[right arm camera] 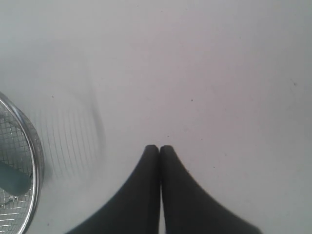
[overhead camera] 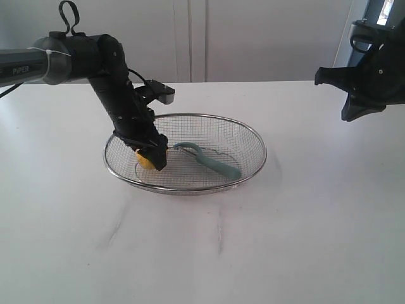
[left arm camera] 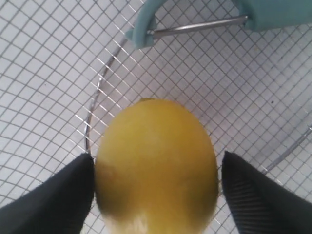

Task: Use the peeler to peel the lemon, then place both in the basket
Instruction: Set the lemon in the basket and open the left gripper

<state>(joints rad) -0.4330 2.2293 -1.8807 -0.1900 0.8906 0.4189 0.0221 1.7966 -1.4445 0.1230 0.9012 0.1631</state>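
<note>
The yellow lemon lies in the left part of the wire-mesh basket. My left gripper reaches down into the basket and straddles the lemon. One finger is against its side, while a thin strip of mesh shows between the fruit and the other finger. The teal peeler lies in the basket just beyond the lemon, its blade end close by. My right gripper hangs shut and empty above the table at the far right, its fingertips pressed together.
The basket stands mid-table on a white tabletop. In the right wrist view the basket's rim and a bit of the peeler handle show at the edge. A white wall lies behind the table.
</note>
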